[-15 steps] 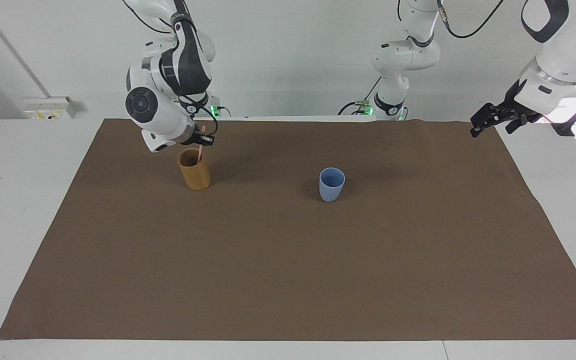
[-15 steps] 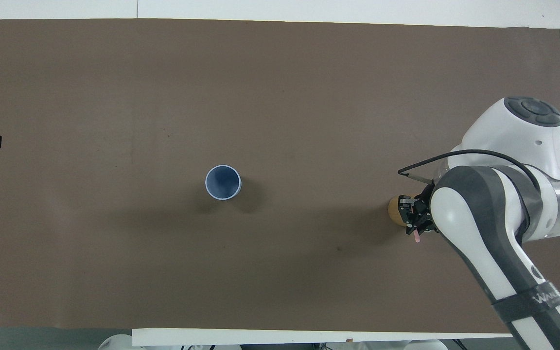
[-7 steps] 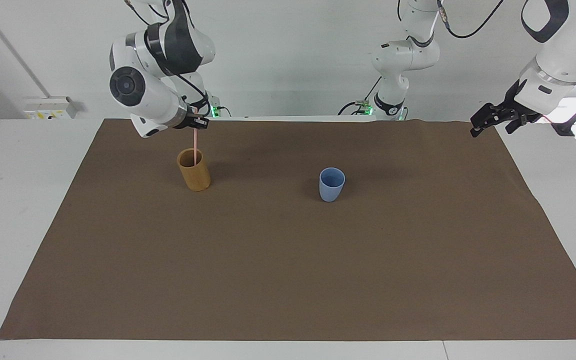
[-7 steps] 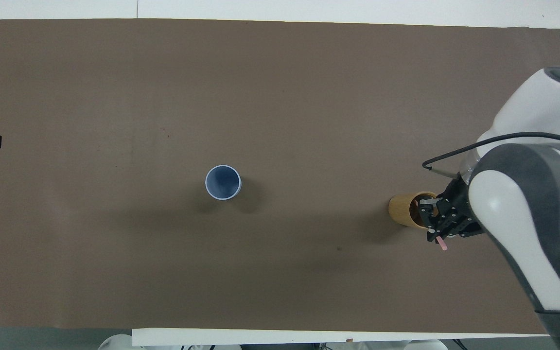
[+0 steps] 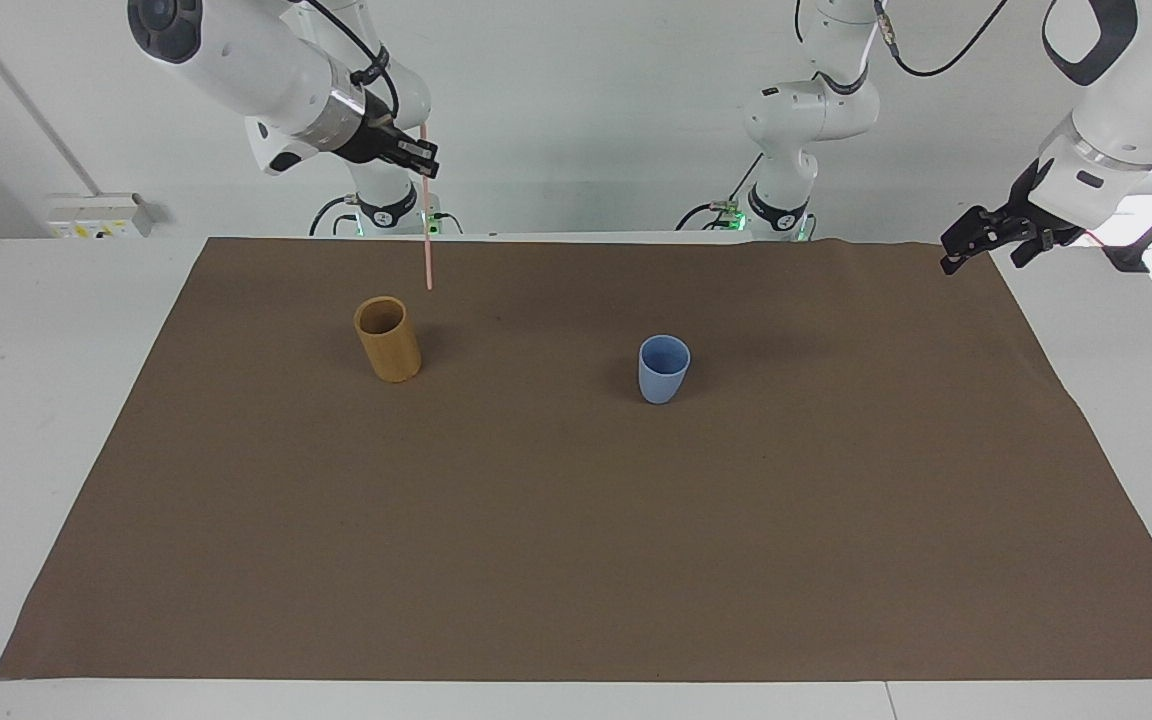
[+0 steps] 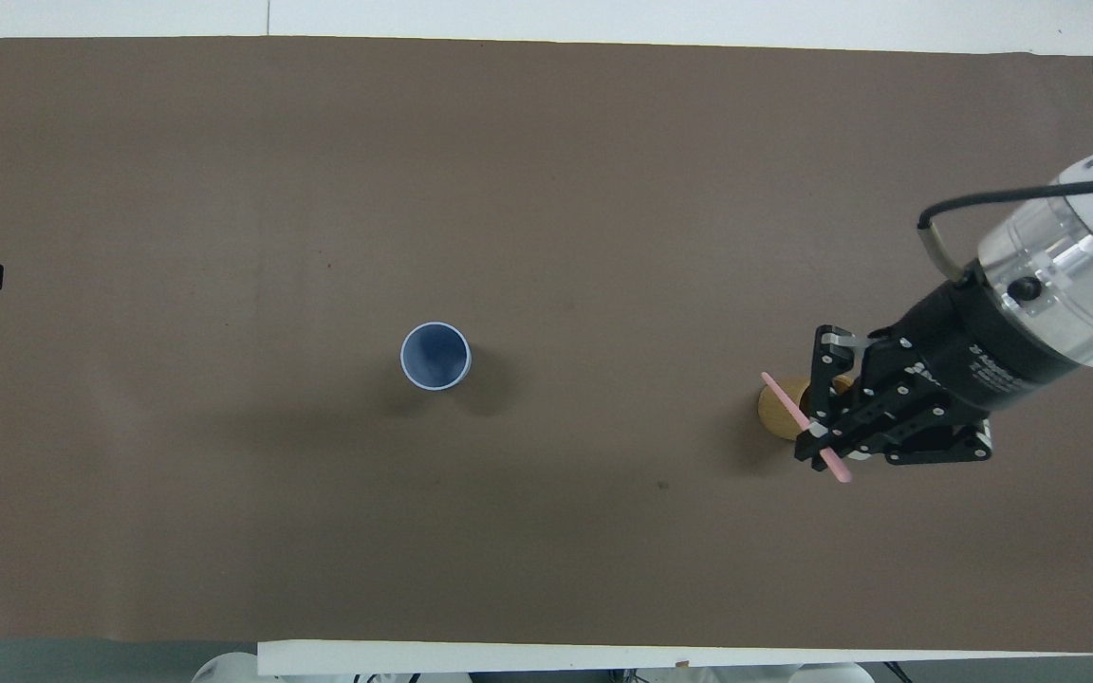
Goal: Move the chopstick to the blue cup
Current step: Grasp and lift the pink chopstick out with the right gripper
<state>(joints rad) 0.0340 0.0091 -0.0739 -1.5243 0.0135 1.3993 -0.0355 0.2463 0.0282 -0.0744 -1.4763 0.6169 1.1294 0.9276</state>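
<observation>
My right gripper is shut on the pale pink chopstick near its top end and holds it upright, high in the air. The stick's lower tip hangs clear above the tan wooden cup. In the overhead view the right gripper and the chopstick cover part of the tan cup. The light blue cup stands upright and empty near the middle of the mat, also seen from overhead. My left gripper waits raised over the mat's corner at the left arm's end.
A brown mat covers most of the white table. The tan cup stands toward the right arm's end, about level with the blue cup. The left arm's white base stands at the table's robot edge.
My right gripper has risen with the chopstick, drawing it fully out of the tan cup and shifting a little toward the blue cup. The left arm has not moved.
</observation>
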